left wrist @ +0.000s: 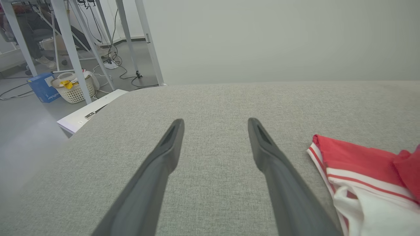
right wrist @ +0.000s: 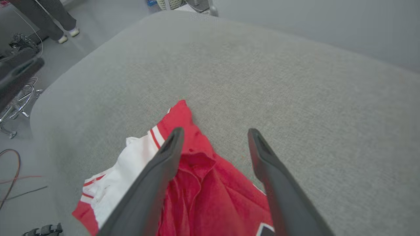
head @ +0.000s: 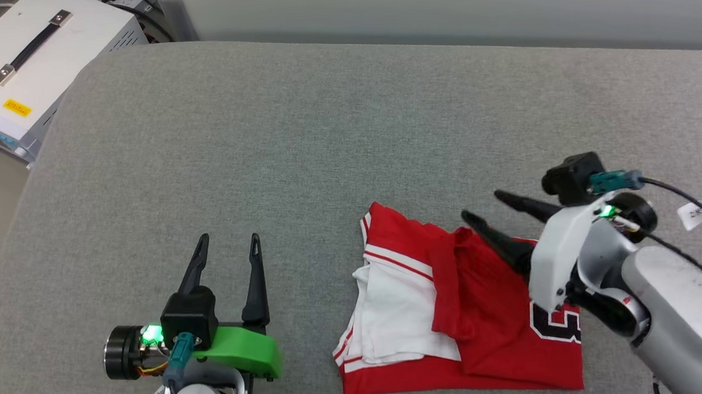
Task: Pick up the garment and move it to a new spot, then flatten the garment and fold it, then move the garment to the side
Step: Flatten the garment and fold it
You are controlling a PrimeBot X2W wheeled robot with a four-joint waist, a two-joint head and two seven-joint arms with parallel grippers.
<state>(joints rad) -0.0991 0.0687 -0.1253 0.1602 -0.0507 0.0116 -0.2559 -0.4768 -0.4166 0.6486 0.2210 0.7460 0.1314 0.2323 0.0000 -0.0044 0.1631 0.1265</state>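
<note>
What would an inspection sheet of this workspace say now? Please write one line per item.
Surface: grey woven fabric cushion, flat.
Job's things: red jersey T-shirt with white sleeves, roughly folded, rumpled, near right; black number partly showing.
Clutter: white lattice basket and blue box on the floor.
Pincers: left pincer open, apart from the shirt; right pincer open above the shirt, gripping nothing.
Cables: black cable at the right wrist; loose cables on the floor.
Surroundings: white case with black handle beside the cushion; pale wall; a person's legs.
</note>
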